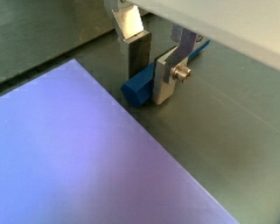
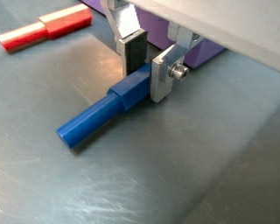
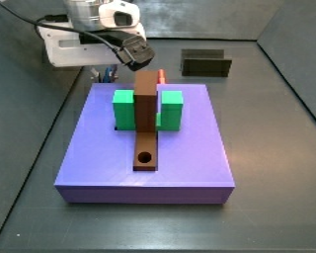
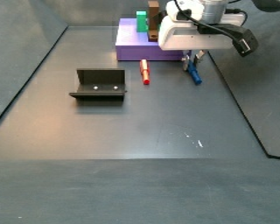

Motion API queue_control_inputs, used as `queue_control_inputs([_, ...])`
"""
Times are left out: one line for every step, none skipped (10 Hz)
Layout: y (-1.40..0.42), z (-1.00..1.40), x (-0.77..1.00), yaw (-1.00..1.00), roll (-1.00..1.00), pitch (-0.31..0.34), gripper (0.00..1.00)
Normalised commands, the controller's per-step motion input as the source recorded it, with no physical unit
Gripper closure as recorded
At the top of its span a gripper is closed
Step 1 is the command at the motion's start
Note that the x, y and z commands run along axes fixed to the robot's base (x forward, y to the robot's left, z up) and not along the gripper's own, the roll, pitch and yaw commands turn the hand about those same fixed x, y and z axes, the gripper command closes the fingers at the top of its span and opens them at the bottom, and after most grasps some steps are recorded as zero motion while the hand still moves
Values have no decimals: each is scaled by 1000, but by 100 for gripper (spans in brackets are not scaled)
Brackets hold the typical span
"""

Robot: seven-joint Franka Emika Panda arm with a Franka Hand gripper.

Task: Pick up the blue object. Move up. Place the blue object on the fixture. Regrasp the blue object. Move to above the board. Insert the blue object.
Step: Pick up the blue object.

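Note:
The blue object [image 2: 95, 121] lies flat on the dark floor beside the board [image 3: 188, 158], a lavender slab. In both wrist views my gripper [image 2: 147, 83] is down at the floor, its two fingers pressed against the sides of the peg's thicker squared end [image 1: 136, 87]. A side view shows the gripper [image 4: 192, 59] over the blue object [image 4: 194, 73], right next to the board's edge [image 4: 130, 48]. The fixture [image 4: 98, 85] stands apart from the gripper and is also seen beyond the board [image 3: 205, 63].
A red peg [image 2: 43, 29] lies on the floor near the board, a little way from the blue one [image 4: 143, 72]. On the board stand two green blocks [image 3: 123, 109] [image 3: 172, 109] and a long brown bar [image 3: 147, 119] with a round hole.

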Motion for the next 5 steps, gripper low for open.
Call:
queue_control_inputs([0,0,0,0,0,0,100])
queue_control_inputs([0,0,0,0,0,0,100])
queue_control_inputs([0,0,0,0,0,0,100])
queue_control_inputs([0,0,0,0,0,0,100])
queue_control_inputs([0,0,0,0,0,0,100])
